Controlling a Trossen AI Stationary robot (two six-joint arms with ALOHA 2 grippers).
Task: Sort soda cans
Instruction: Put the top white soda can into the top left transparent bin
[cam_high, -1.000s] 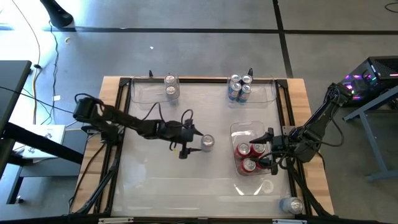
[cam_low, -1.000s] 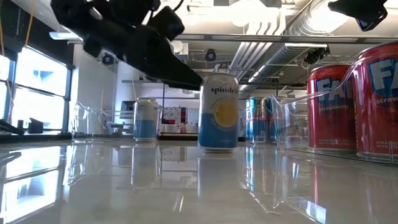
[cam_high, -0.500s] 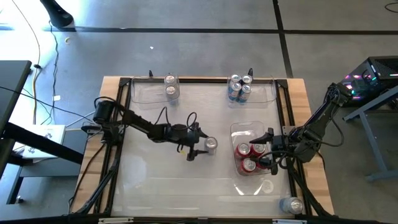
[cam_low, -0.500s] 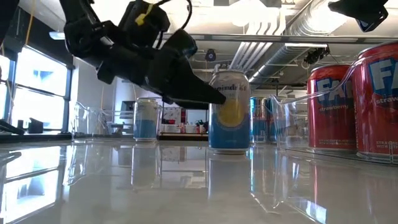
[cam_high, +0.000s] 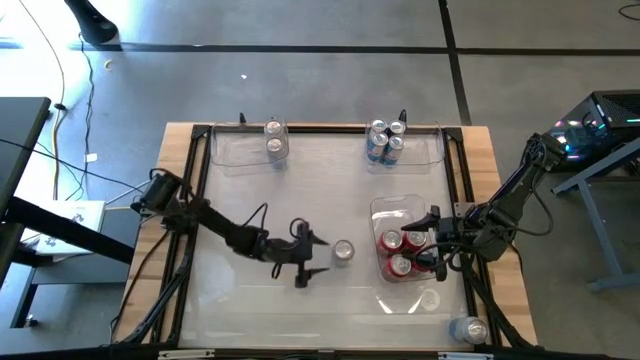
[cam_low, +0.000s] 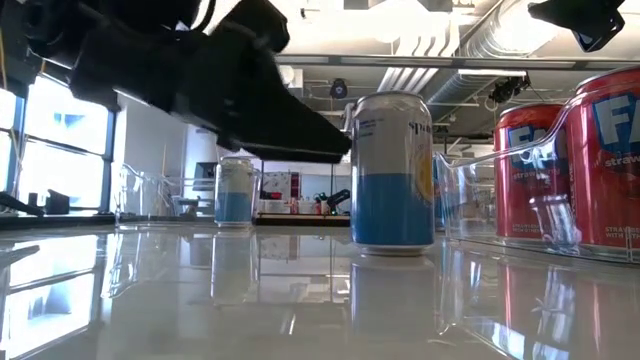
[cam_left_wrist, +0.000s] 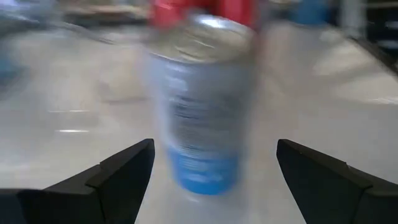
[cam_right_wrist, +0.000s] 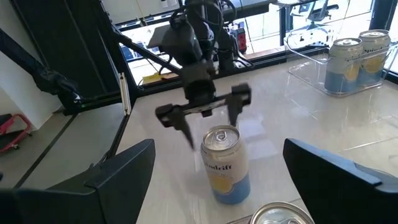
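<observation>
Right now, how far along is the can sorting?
Partly done. Two silver cans sit in the back-left bin, four blue cans in the back-right bin, and red cans in the right-side bin. In hand: nothing; the left tool is open just short of the loose can. The right tool waits open at the red cans. One can at the front-right corner is left.

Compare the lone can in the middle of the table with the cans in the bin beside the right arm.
The lone can has a blue and silver-white body; the binned cans are red. The lone can stands on the bare table just ahead of the open fingers of the left end effector; the red cans sit grouped inside a clear bin, next to the open right end effector. All stand upright with silver tops.
</observation>
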